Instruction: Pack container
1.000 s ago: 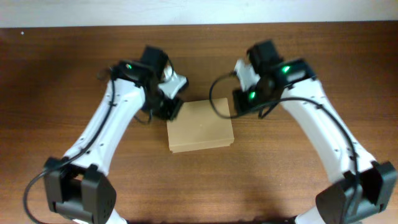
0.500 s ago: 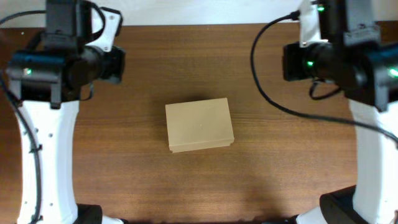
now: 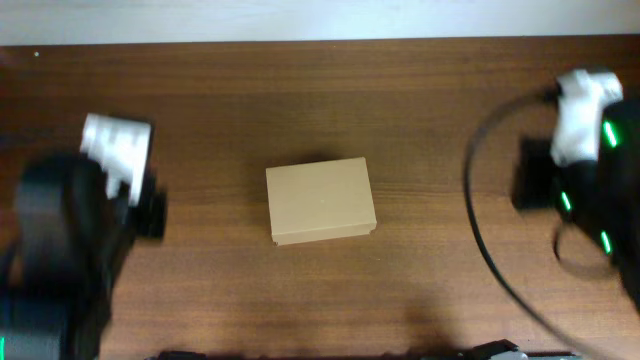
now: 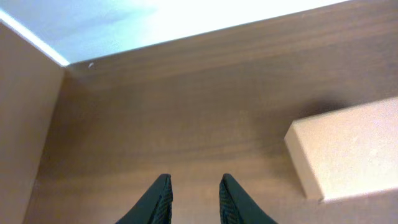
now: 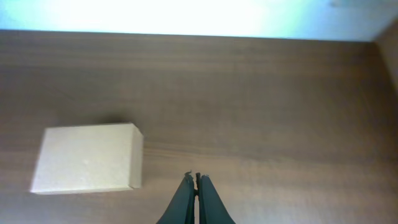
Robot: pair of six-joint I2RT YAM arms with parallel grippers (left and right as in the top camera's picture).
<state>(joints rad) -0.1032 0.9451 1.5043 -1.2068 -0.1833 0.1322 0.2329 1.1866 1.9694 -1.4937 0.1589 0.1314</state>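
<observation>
The container (image 3: 320,202) is a plain tan cardboard box with its lid shut, lying flat in the middle of the wooden table. It also shows at the right edge of the left wrist view (image 4: 348,149) and at the left of the right wrist view (image 5: 87,158). My left gripper (image 4: 193,182) is open and empty, well above the table to the left of the box. My right gripper (image 5: 196,178) is shut and empty, above the table to the right of the box. In the overhead view the left arm (image 3: 80,220) and the right arm (image 3: 590,170) are at the sides, fingers hidden.
The wooden table (image 3: 320,100) runs to a pale wall at the back. A tan side wall (image 4: 25,112) stands at the table's left edge. No other objects show on the table.
Both arms have pulled away from the box, up and out to the sides. The box has not moved and its lid stays shut.
</observation>
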